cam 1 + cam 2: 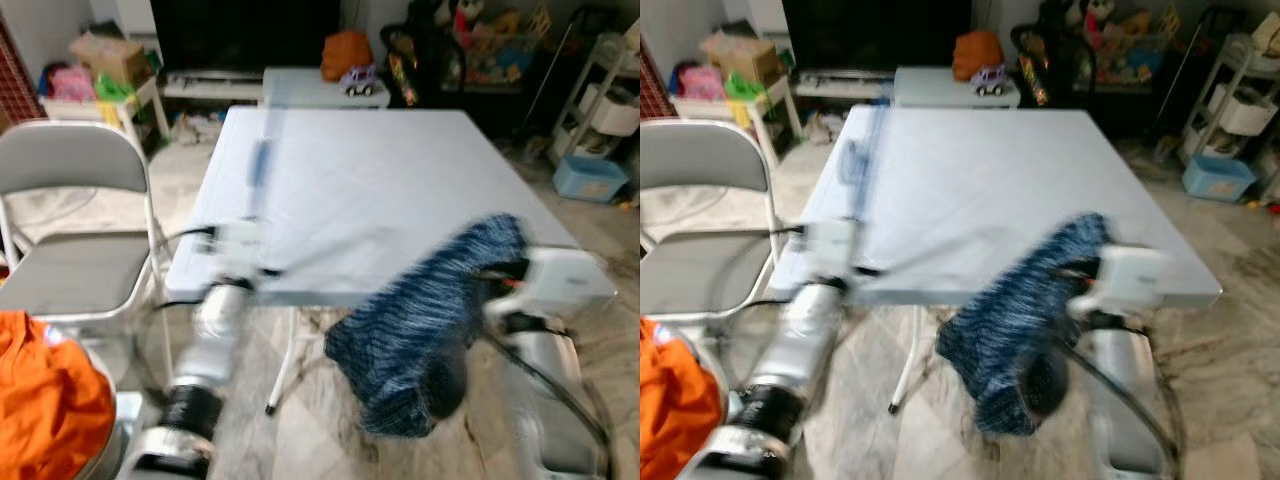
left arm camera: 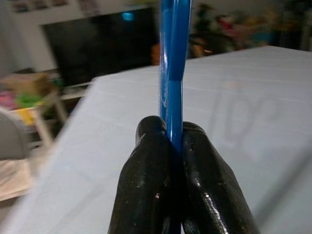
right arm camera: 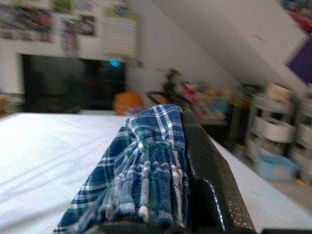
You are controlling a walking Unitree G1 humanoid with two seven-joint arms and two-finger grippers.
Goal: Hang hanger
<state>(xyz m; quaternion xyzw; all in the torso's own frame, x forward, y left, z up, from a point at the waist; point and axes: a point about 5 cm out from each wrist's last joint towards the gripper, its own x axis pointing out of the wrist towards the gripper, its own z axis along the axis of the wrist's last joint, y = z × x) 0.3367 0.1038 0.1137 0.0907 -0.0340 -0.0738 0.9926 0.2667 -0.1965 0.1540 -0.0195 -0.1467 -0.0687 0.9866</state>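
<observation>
In the left eye view, the right gripper (image 1: 500, 268) is carrying a blue-green plaid cloth (image 1: 425, 325) at the pale blue square table's (image 1: 370, 190) near edge. In the left wrist view, the left gripper (image 2: 174, 141) is pinching a thin blue plastic hanger (image 2: 173, 58) above the table. In the right wrist view, the cloth is lying clamped between the fingers.

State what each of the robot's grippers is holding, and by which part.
The left gripper is shut on a thin bar of the blue hanger. The right gripper pinches a bunched fold of the blue plaid garment, which hangs below the table's edge.
</observation>
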